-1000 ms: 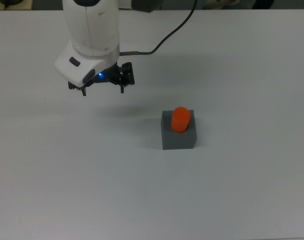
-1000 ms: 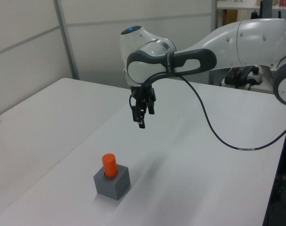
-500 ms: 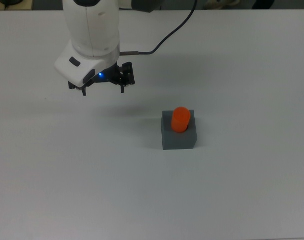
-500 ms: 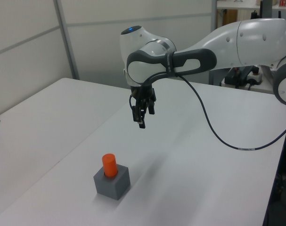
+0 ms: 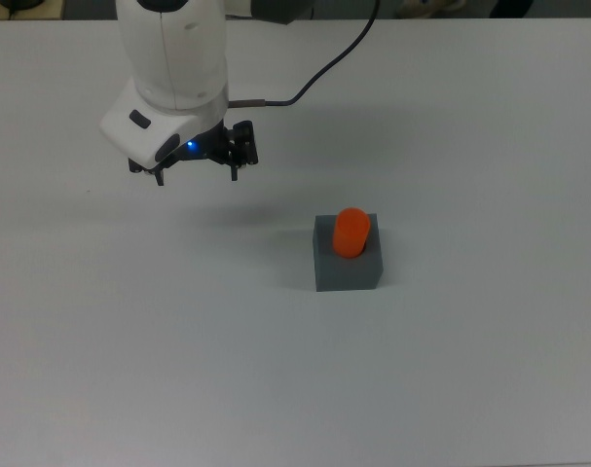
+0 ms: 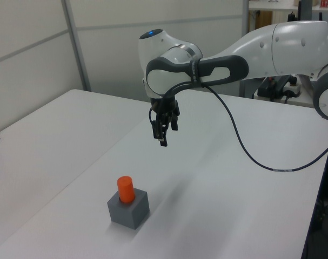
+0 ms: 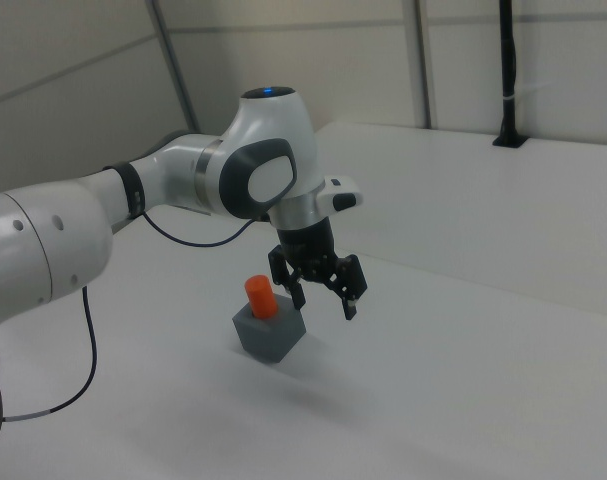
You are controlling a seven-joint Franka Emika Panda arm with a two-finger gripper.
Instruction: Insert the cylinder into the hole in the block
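The orange cylinder stands upright in the hole of the dark grey block, its upper half sticking out. Both sit on the white table, right of centre in the top view. The left view shows the cylinder and block near the front, and the right view shows the cylinder and block at the middle. My gripper hangs open and empty in the air, well off to the top view's upper left of the block. In the right view the gripper shows its fingers spread apart.
A black cable runs from the arm's wrist toward the top view's upper edge. The white table stretches around the block. A black post stands at the table's far edge in the right view.
The arm with its open gripper has barely moved. Cylinder and block have not moved.
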